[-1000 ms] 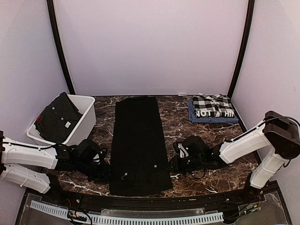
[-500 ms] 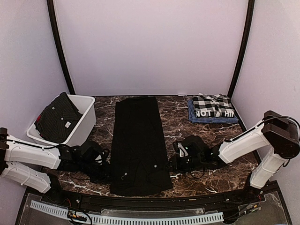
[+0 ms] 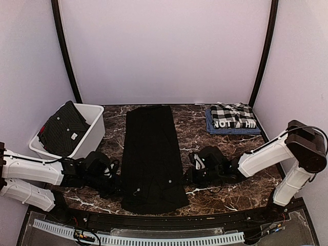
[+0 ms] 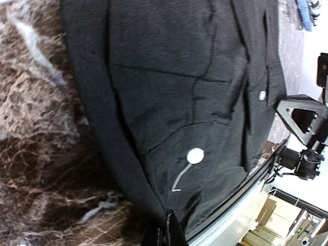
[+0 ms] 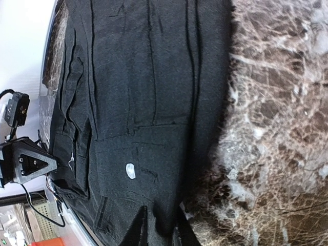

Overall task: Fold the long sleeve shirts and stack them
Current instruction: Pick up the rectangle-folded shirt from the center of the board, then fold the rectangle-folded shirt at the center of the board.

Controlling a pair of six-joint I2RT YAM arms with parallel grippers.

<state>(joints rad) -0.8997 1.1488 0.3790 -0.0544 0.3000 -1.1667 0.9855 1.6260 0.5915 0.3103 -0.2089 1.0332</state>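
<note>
Nearest the arm bases, the left gripper (image 3: 118, 185) lies low on the brown marble-patterned table (image 3: 205, 136), at the near left edge of the plain black cloth shirt (image 3: 151, 154). In the left wrist view its fingers (image 4: 171, 233) are pressed together with no gap between them, right on the shirt's hem, so they are clamped on that edge. Just past them a small white button (image 4: 195, 155) with a pale loop of thread sits on the cloth.

Opposite, the right gripper (image 3: 187, 177) lies just as low at the shirt's near right edge. From its own wrist camera the two fingers (image 5: 137, 228) stand a little apart with the cloth's edge lying between them. The jaws are not closed, and I cannot tell whether either pad presses the fabric.

The black cloth shirt lies flat between the two arms as a long narrow strip. It runs from the near side of the table to the far side, and its near end is slightly wider and lightly creased.

Farther back on the left stands a white plastic bin (image 3: 95, 134), beside the strip with bare marble between them. It holds a dark bundled shirt (image 3: 64, 128) with small white buttons and a white label, heaped up to its rim.

At the far right corner rests the folded black-and-white checked shirt (image 3: 233, 117) — lettered "NOT" — flat on a folded blue checked shirt and well apart from the black strip.
</note>
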